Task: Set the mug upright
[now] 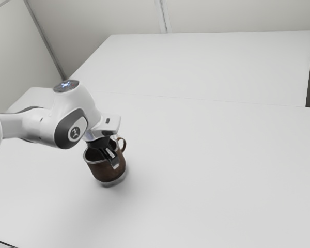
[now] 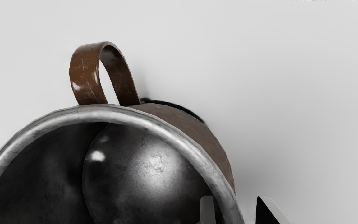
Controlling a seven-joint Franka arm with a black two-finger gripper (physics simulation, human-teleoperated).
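"Where's the mug?"

"Left of centre in the exterior view, on the smooth pale-grey table (image 1: 222, 165). It's a dark-brown, round-bodied mug (image 1: 106, 172) with a silvery metal rim (image 2: 117, 114) and a metal band at its base (image 1: 113, 183)."

"Which way does it face?"

"Its mouth is up, towards the exterior view's upper left, with the base to the lower right of that. I can't tell whether the base sits flat. The glossy brown loop handle (image 1: 124, 144) stands out on the exterior view's right of the mouth."

"And the gripper?"

"The black two-finger gripper (image 1: 110, 156) is right at the mug, at the end of the white arm (image 1: 33, 123) that comes in from the exterior view's left. Its fingers are parted, one on each side of the mug's wall: the inner finger (image 2: 207, 211) is inside the mouth, the outer finger (image 2: 273, 213) outside."

"So has it got hold?"

"No, it's open. In the wrist view there's pale table between the outer finger and the mug."

"What's inside the mug?"

"Dark, shiny metal with bright glints. Behind the table, pale wall panels (image 1: 222, 15) cross the top of the exterior view."
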